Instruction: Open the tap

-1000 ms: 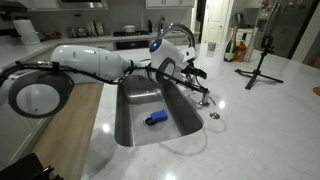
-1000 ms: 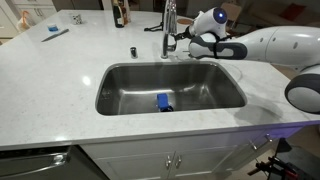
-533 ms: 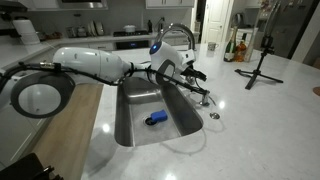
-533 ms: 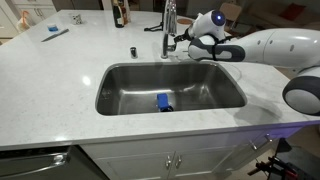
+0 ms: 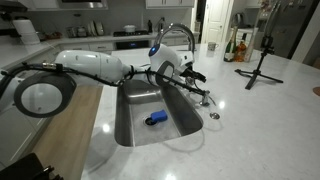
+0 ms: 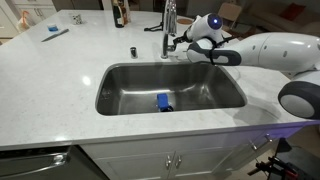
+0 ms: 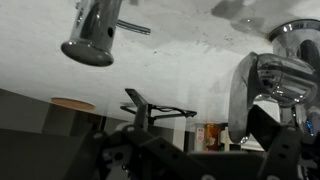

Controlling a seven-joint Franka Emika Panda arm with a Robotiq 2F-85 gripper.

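Wrist view showed that the pincer [image 6: 180,42] stood fully open. In an exterior view it sat right beside the tap [image 6: 169,22], on the lever side. The tap rose at the back rim of the sink [image 6: 120,75]. A blue object [image 6: 163,102] lay in the basin, with white tabletop [image 6: 50,80] all around.
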